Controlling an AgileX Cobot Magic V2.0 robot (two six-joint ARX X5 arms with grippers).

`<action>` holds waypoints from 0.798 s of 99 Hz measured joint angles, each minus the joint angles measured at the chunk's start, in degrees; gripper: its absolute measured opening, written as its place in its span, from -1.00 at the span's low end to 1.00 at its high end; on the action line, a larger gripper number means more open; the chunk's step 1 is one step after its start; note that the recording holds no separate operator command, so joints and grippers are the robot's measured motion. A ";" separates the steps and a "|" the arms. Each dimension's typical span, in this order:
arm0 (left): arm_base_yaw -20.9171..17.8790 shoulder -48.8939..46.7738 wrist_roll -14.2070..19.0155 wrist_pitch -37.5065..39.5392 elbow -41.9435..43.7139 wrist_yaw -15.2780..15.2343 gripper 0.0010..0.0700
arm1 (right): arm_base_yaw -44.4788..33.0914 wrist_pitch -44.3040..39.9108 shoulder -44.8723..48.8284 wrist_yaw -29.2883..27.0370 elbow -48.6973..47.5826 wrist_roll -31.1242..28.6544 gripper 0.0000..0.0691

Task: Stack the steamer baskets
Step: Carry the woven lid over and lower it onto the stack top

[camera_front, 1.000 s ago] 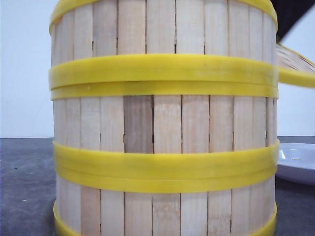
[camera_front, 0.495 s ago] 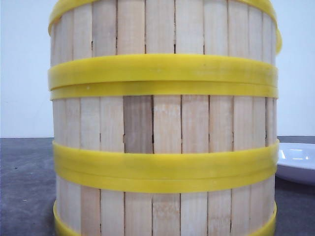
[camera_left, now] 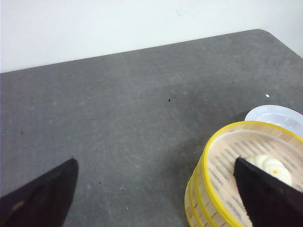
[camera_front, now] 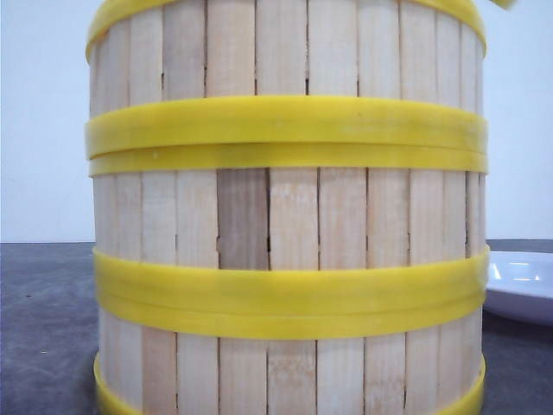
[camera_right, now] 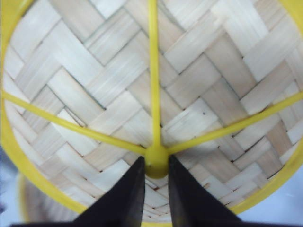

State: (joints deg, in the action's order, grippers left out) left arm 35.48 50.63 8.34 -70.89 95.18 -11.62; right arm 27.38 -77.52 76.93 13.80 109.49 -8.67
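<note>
Right tool [camera_right: 156,182] pinches lid [camera_right: 142,85] knob; left tool [camera_left: 156,189] open; steamer baskets [camera_front: 289,251] block front view.

steamer baskets [camera_front: 285,216] stacked on table [camera_front: 43,328] (centre) | dish [camera_front: 523,285] right-behind

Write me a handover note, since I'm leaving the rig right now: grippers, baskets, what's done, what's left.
Left gripper: jaws open, empty, over the table beside the stack.
Right gripper: jaws shut on the knob of the woven lid.
Steamer baskets: stacked, at least three tiers. The top one is uncovered with a bun inside. The white dish sits beside the stack.
Done: baskets stacked.
Left: probably set the lid on top, then release.
</note>
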 joint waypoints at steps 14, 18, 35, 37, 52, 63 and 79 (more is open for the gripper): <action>0.00 -0.02 0.00 -0.09 0.00 0.00 0.81 | 5.46 0.00 0.70 0.09 -1.07 -1.84 -0.85; 0.00 -0.04 0.00 -0.17 0.00 0.00 0.81 | 7.06 0.00 0.70 0.11 -2.01 -2.27 -0.85; 0.00 -0.04 -0.02 -0.48 0.00 0.00 0.81 | 13.18 0.00 0.70 0.13 -7.67 -3.89 -0.85; 0.00 -0.04 0.00 -0.48 0.00 0.00 0.81 | 13.70 0.00 0.70 0.17 -8.50 -4.09 -0.85; 0.00 -0.04 -0.24 -0.48 0.00 0.00 0.81 | 16.55 -0.02 0.83 1.53 -13.22 -5.33 -0.85; 0.00 -0.04 -0.48 -0.48 0.00 0.00 0.81 | 18.29 -0.02 1.33 1.40 -14.08 -6.10 -0.85; 0.00 -0.04 -0.87 -0.48 0.00 0.00 0.81 | 19.50 -0.02 4.20 0.94 -14.08 -6.49 -0.85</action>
State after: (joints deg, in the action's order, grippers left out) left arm 35.48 50.59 7.46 -71.37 95.18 -11.62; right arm 46.87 -77.54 81.12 14.74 95.42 -15.16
